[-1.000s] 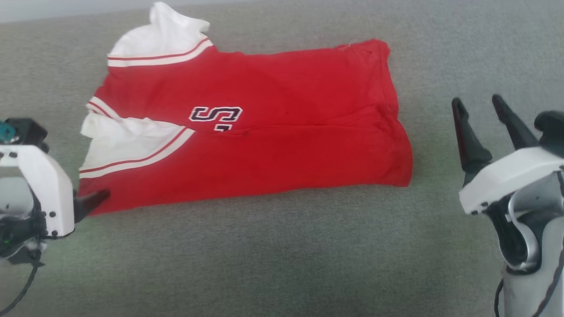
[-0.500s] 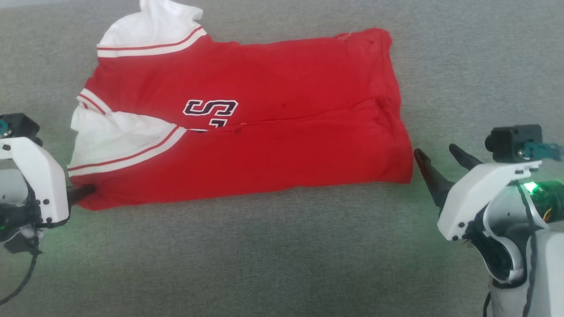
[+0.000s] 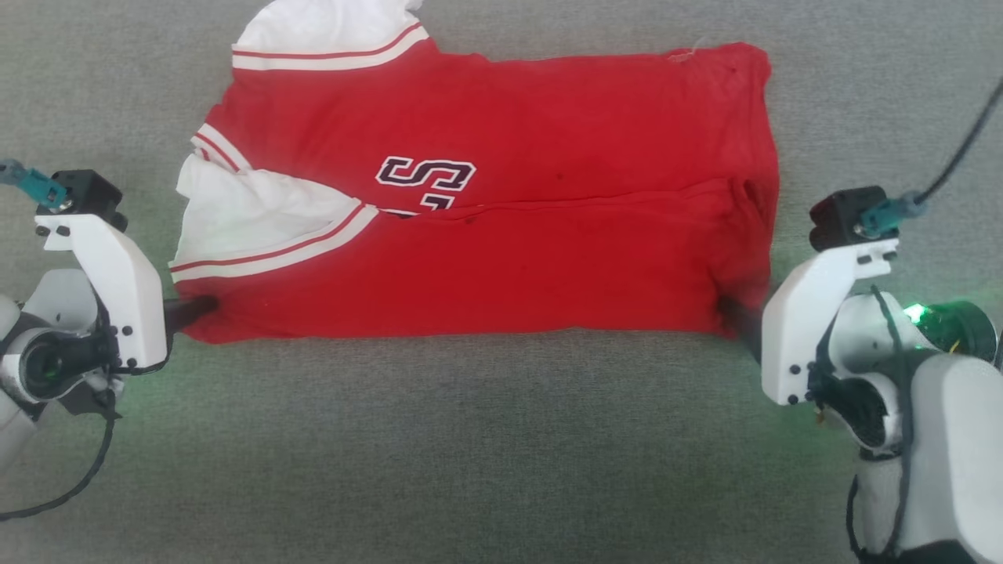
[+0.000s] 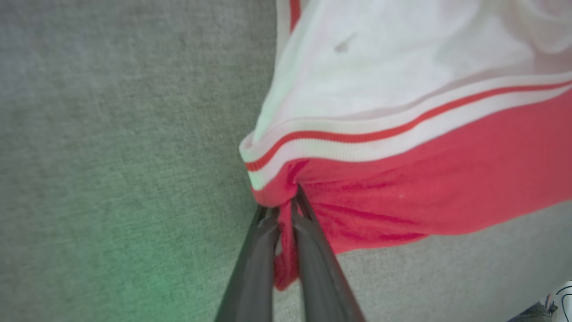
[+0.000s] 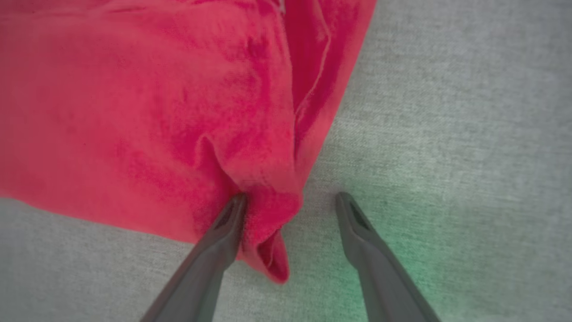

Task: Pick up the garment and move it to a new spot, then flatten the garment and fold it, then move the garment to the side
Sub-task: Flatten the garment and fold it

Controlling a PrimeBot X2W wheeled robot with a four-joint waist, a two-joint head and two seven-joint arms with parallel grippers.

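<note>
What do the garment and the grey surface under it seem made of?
Garment: soft matte knit, probably cotton jersey; it bunches and creases, and the striped trim looks ribbed. Grey surface: matte woven-looking cloth with a fine flecked grain; what lies beneath cannot be told.

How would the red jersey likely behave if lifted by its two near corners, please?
Probably floppy: the garment bunches where the left gripper pinches it. Likely light, being thin cloth. Its loosely folded layers may sag and unfold.
</note>
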